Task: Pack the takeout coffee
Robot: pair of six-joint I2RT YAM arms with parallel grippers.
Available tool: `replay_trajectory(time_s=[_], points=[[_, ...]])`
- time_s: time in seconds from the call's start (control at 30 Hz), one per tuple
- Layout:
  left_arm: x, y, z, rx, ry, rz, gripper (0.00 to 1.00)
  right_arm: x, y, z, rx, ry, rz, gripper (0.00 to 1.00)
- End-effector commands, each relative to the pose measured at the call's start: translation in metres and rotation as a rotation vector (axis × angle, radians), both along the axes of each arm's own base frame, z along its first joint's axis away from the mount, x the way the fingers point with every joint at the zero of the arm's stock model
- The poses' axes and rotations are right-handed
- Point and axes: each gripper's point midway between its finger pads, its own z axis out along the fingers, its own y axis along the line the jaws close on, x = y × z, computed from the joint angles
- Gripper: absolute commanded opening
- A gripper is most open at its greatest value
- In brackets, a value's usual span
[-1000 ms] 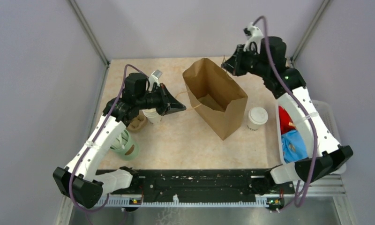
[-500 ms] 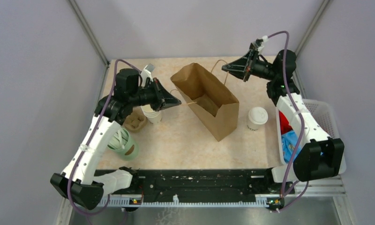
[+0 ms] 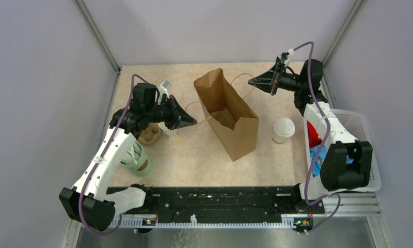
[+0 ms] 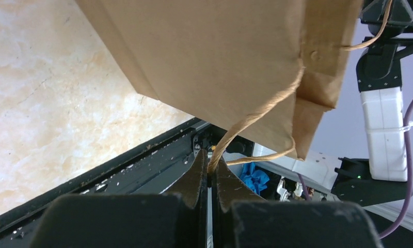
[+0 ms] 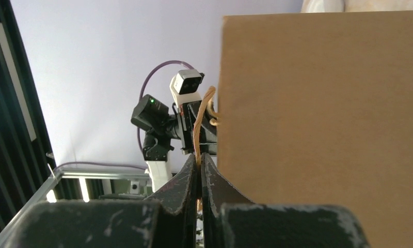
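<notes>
The brown paper bag [image 3: 227,116] stands open in the middle of the table; it takes up part of the left wrist view [image 4: 215,57] and the right wrist view [image 5: 323,113]. My left gripper [image 3: 194,122] is shut on the bag's left twine handle [image 4: 245,124]. My right gripper [image 3: 252,81] is shut on the bag's far twine handle [image 5: 198,129], held up at the back right. The takeout coffee [image 3: 283,129], a cream cup with a white lid, stands on the table to the right of the bag, apart from both grippers.
A stack of lidless paper cups [image 3: 168,127], a brown cardboard cup carrier [image 3: 149,135] and a green mug [image 3: 136,159] sit at the left under my left arm. A white basket [image 3: 367,150] with red and blue items stands at the right edge.
Both grippers have pulled the bag's handles apart and the bag has shifted left and turned. My right wrist has turned, with the gripper still at the back right.
</notes>
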Motion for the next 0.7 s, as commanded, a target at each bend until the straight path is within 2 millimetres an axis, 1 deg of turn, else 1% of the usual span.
replay_trajectory(time_s=[0.0,0.2,0.37,0.53,0.67], points=[[0.002,-0.004,-0.004,-0.03,-0.036,-0.031,0.0,0.006,-0.003,-0.023,-0.031,-0.037,0.016,0.0],[0.004,-0.011,-0.019,-0.071,-0.008,-0.057,0.0,0.009,-0.004,-0.061,-0.08,-0.006,0.019,0.0],[0.016,-0.022,-0.022,-0.12,0.012,-0.08,0.0,0.009,-0.004,-0.089,-0.149,0.025,0.007,0.01],[0.027,-0.031,-0.024,-0.126,0.01,-0.082,0.0,0.003,0.008,-0.111,-0.229,0.035,0.038,0.02],[0.029,-0.036,-0.034,-0.116,0.024,-0.086,0.0,-0.002,0.019,-0.115,-0.259,0.024,0.049,0.02]])
